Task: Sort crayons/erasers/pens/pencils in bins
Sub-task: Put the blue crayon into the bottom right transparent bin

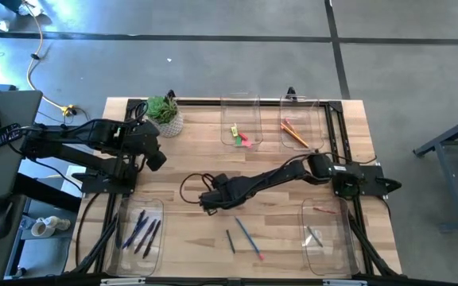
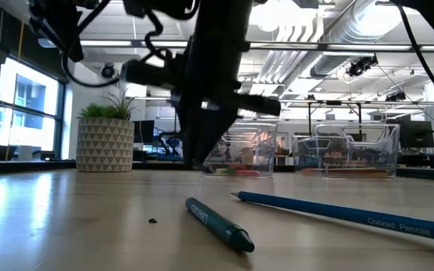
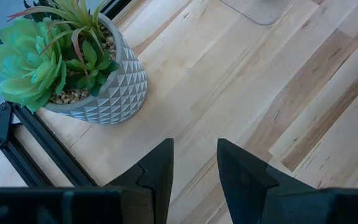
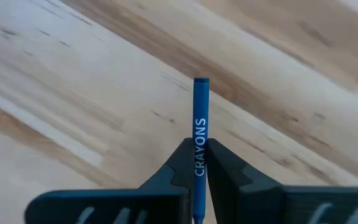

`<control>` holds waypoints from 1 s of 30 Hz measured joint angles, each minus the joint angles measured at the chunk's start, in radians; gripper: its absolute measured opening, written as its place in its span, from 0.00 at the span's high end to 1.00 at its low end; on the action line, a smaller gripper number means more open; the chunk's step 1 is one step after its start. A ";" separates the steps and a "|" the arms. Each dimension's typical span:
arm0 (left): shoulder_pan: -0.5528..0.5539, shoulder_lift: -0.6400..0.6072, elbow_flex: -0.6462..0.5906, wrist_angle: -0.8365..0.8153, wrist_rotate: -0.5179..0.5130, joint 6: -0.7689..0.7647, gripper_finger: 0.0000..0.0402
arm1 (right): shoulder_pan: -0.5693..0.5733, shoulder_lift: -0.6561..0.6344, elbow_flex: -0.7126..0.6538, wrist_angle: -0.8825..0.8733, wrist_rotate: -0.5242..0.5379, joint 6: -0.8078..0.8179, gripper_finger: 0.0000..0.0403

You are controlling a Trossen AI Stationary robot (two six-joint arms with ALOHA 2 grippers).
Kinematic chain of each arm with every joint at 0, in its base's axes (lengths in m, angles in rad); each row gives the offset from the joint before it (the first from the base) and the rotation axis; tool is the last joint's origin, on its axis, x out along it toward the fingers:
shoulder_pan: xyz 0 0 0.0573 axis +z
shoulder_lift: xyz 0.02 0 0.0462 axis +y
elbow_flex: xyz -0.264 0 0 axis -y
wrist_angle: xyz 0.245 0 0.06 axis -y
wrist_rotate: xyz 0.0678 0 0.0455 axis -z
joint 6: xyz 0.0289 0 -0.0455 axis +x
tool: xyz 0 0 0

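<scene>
My right gripper (image 1: 207, 200) reaches out to the table's middle and is shut on a blue crayon (image 4: 201, 102) marked CRAYONS. My left gripper (image 1: 156, 157) is open and empty (image 3: 195, 163) at the left, near the potted plant (image 1: 165, 114). A dark crayon (image 1: 230, 241) and a blue coloured pencil (image 1: 250, 239) lie flat on the table near the front; both show in the low view (image 2: 218, 224) (image 2: 345, 213). Erasers (image 1: 241, 137) lie in the far middle bin (image 1: 223, 119). Pencils (image 1: 295, 133) lie in the far right bin (image 1: 324, 119). My right gripper pinches the blue crayon between its two fingers, on its lettered wrapper (image 4: 199, 138). The fingers lie along the crayon, and its far end (image 4: 201, 82) sticks out past the fingertips over the wood. Whether that end touches the table, I cannot tell.
A near left bin (image 1: 159, 208) holds several dark pens (image 1: 140, 230). A near right bin (image 1: 342, 238) holds a couple of small sticks (image 1: 315, 236). A black cable (image 1: 188, 187) loops beside the right gripper. A black frame rail (image 1: 213, 101) runs along the far edge.
</scene>
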 joint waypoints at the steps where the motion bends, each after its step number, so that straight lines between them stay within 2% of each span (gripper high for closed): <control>1: 0.000 0.000 0.000 0.000 0.000 0.000 0.72 | 0.000 -0.008 0.001 0.000 0.006 -0.007 0.96; 10: 0.000 0.000 0.000 0.003 0.000 0.000 0.72 | 0.000 -0.100 0.003 -0.099 0.116 -0.044 0.96; 20: 0.000 0.000 0.000 0.006 -0.005 -0.024 0.72 | 0.003 -0.228 0.004 -0.321 0.267 -0.070 0.96; 30: -0.007 0.000 0.000 0.116 0.012 -0.039 0.72 | 0.032 -0.277 0.005 -0.560 0.318 -0.086 0.96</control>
